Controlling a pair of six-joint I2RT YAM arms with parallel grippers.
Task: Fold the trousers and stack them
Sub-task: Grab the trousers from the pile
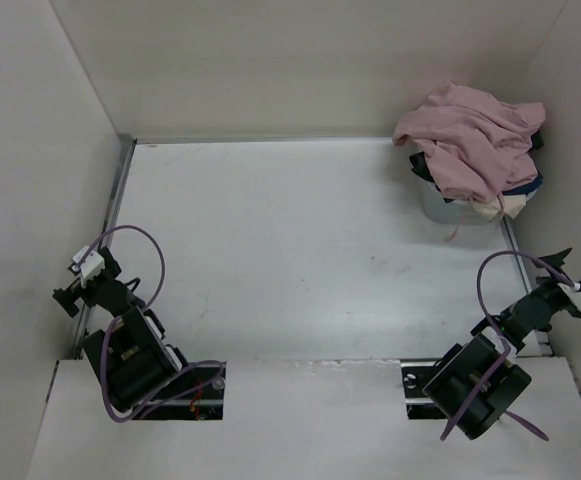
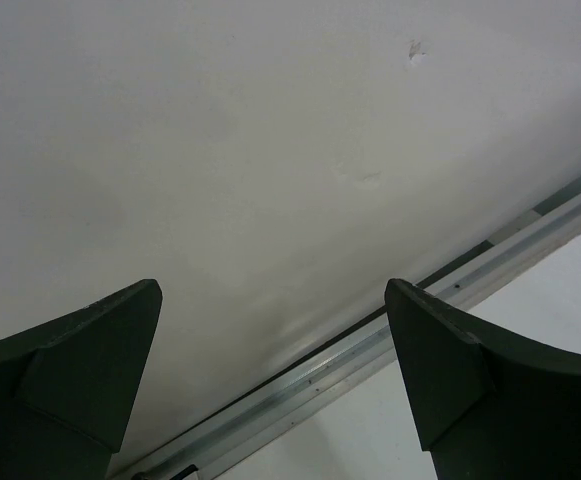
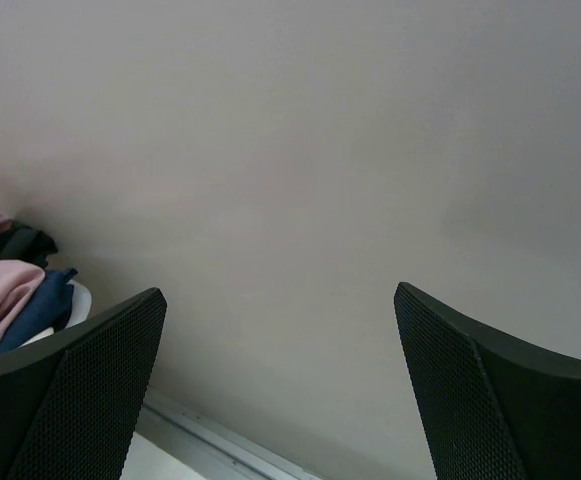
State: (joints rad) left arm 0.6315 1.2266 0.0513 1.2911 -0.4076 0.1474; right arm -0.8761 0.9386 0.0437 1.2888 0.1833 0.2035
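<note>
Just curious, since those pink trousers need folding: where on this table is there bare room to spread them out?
The table is bare across its whole middle, from the left hand to the right hand and back to the far wall. Only the far right corner is crowded: the trousers heap over a bin.

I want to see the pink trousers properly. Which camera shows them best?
The top external view: it shows the trousers as a full bunched heap in the far right corner. The right wrist view catches only a pink edge at its left border. The left wrist view shows none of them.
</note>
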